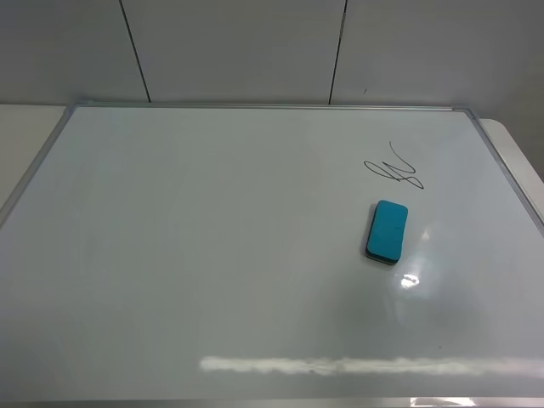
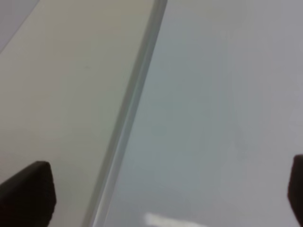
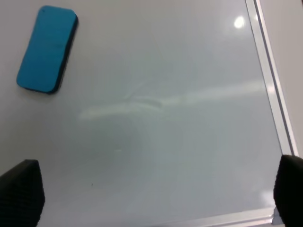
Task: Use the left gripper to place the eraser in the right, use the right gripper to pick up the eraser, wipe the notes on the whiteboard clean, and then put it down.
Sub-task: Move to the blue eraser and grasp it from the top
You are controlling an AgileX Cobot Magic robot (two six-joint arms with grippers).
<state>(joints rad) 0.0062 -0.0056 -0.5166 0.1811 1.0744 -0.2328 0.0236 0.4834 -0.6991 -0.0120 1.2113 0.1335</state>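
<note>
The eraser (image 1: pixel 387 230) lay flat on the right part of the whiteboard (image 1: pixel 212 255), near the notes (image 1: pixel 393 168) but not touching them, probably placed there so the right arm could reach it. The right gripper (image 3: pixel 155 189) hung over the board, jaws spread and holding nothing, the eraser well ahead of it. The left gripper (image 2: pixel 161 191), likewise released, hung over the board's frame beside the tabletop (image 2: pixel 61 94); no container showed.
</note>
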